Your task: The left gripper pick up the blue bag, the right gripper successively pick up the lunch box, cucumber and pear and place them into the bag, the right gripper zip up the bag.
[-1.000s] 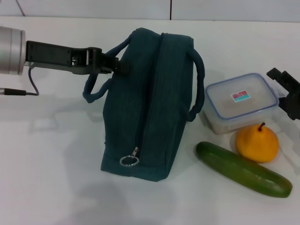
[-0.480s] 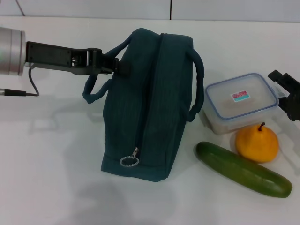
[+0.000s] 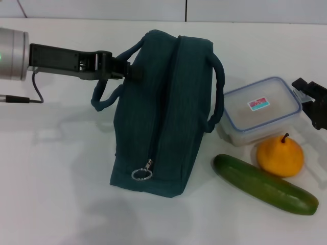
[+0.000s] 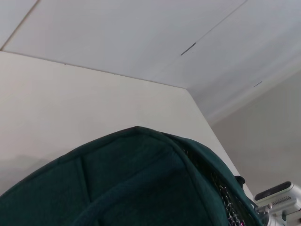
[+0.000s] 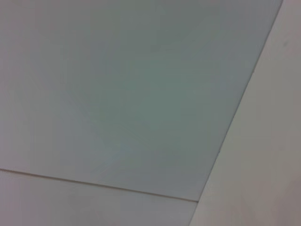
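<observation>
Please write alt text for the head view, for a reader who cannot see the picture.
A dark teal-blue fabric bag stands unzipped on a white table, the robot's black left hand at its handle. Beside it lie a clear plastic lunch box with a blue-rimmed lid, an orange-yellow pear and a long green cucumber; the black right hand is closing on the lunch box's side flap.

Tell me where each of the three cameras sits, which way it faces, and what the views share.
Head view: sits on the robot's head, looking down at the white table; shows the left gripper at a handle of the dark teal fabric bag and the right gripper beside the clear blue-rimmed lunch box.
Left wrist view: hangs just behind the bag, facing across the table to the wall; no own fingers show.
Right wrist view: faces bare pale panels; no body shows.
Shared: head and left wrist views both show the bag.
</observation>
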Tool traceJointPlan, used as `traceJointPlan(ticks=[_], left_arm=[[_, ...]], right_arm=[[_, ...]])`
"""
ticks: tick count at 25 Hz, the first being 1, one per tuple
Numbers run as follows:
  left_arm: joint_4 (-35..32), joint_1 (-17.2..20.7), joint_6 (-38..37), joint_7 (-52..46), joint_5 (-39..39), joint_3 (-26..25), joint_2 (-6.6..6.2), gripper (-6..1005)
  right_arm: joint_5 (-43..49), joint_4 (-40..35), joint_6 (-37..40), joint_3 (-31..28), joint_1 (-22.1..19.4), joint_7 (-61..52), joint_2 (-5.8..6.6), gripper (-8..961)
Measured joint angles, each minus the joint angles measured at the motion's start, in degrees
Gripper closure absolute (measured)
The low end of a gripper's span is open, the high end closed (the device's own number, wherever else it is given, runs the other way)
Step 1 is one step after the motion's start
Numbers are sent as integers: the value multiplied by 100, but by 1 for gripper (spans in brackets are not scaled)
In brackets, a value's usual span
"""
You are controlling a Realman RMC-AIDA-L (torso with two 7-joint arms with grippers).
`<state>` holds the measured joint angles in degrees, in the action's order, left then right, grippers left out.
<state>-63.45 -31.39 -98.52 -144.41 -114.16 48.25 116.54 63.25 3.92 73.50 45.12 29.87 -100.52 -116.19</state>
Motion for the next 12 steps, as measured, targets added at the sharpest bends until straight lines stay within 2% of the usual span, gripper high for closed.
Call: traceJointPlan(ticks=[6,12], left_arm=[[0,-12,4,63,-1,0,-7,915],[0,-15,9,143,-1,0,-8,915]], right_arm=[[16,-12,16,14,17,-11,0,774],[28,-21,60,152,-6,-8,0,819]])
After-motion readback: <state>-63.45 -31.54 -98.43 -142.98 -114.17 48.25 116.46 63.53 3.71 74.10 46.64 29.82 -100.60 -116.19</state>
